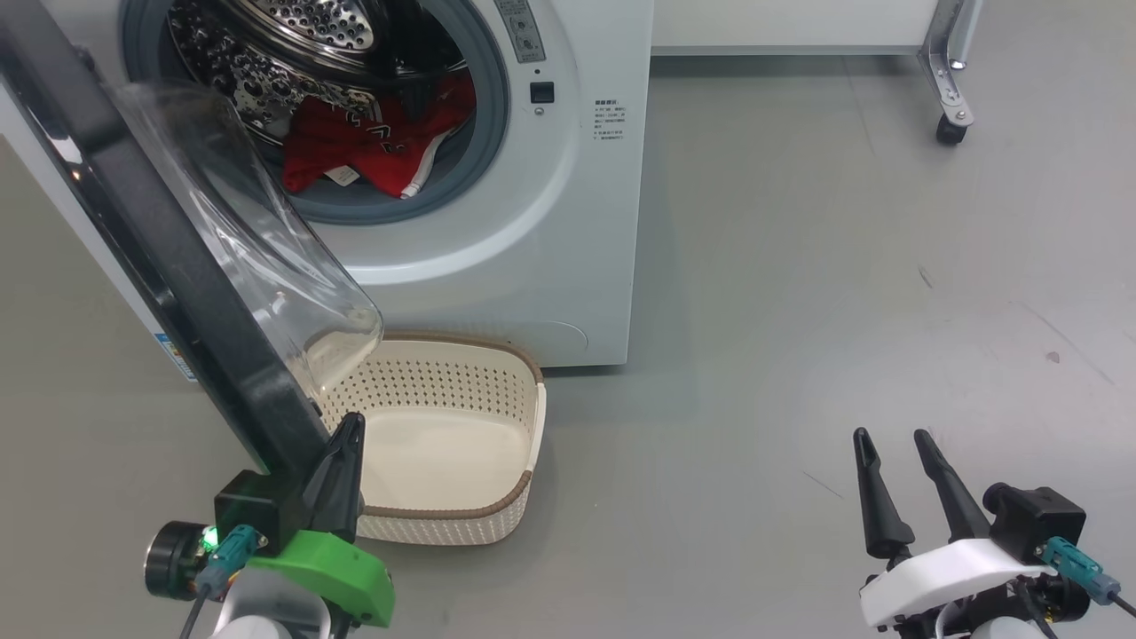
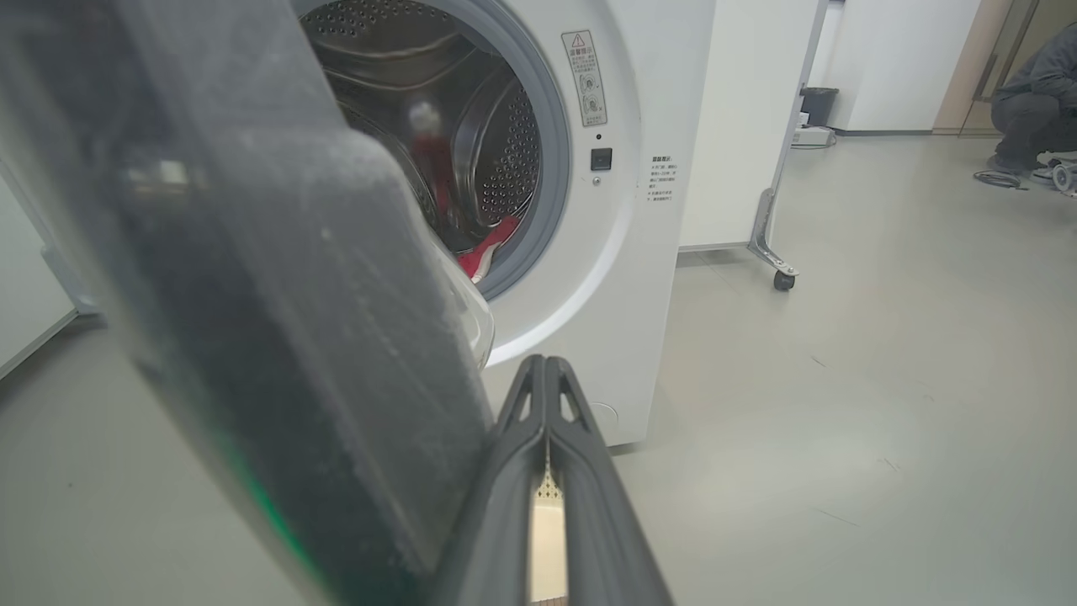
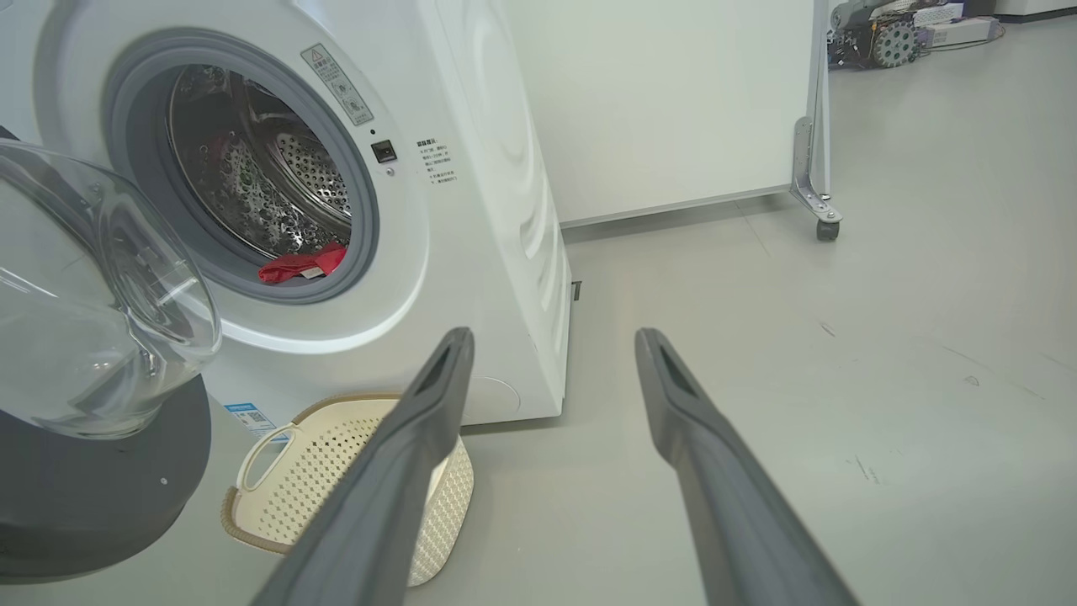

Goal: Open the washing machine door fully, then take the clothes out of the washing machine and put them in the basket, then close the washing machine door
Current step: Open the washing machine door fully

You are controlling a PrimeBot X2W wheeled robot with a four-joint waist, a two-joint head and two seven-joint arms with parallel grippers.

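Note:
The white washing machine stands at the upper left with its drum uncovered. Its black washing machine door swings out toward me, glass bowl facing the drum. Red clothes with white trim lie at the drum's front lip, also seen as clothes in the right wrist view. The cream basket sits on the floor below the door, nothing in it. My left gripper is shut, fingers lying against the door's outer edge on its inner side, above the basket. My right gripper stands open over bare floor, far right.
A white panel on a metal leg with a caster stands right of the machine. A person crouches far back by a doorway. Wheeled equipment sits at the back. Grey floor stretches to the right.

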